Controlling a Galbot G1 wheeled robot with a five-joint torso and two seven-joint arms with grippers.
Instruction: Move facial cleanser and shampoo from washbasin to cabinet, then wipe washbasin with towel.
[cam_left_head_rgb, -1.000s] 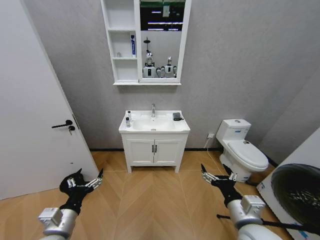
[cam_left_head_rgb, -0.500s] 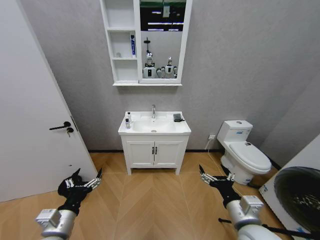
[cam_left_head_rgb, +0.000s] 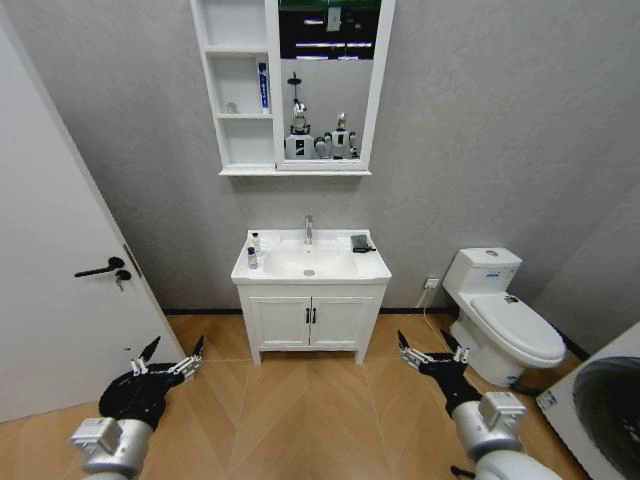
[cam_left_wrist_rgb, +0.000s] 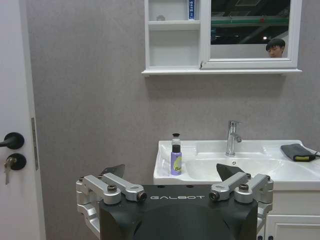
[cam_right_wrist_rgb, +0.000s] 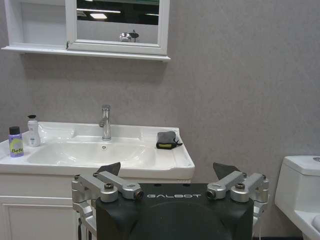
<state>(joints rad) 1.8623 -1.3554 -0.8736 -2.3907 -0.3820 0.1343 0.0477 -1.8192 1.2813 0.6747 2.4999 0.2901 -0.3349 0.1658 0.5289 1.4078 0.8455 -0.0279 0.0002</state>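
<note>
So nearest the camera, both arms hang low over the wood floor (cam_left_head_rgb: 300, 420), well short of everything; the left gripper (cam_left_head_rgb: 165, 362) has its fingers spread wide with nothing in them, and the right gripper (cam_left_head_rgb: 430, 352) is the same, splayed and empty, which I'd guess is just the ready pose for driving up; further on, the washbasin (cam_left_head_rgb: 375, 270) sits on its two-door cupboard (cam_left_head_rgb: 310, 322); two small bottles stand together on its left ledge, a purple one (cam_left_wrist_rgb: 175, 162) and a white one (cam_right_wrist_rgb: 33, 131) just behind it, presumably the cleanser and shampoo, can't tell which is which; the dark towel (cam_left_head_rgb: 360, 242) lies folded on the right ledge, beside the tap (cam_left_head_rgb: 308, 229); farthest up the wall is the cabinet (cam_left_head_rgb: 240, 165), a blue tube (cam_left_head_rgb: 263, 85) already upright on a shelf; nothing's been moved yet by the look of it.
</note>
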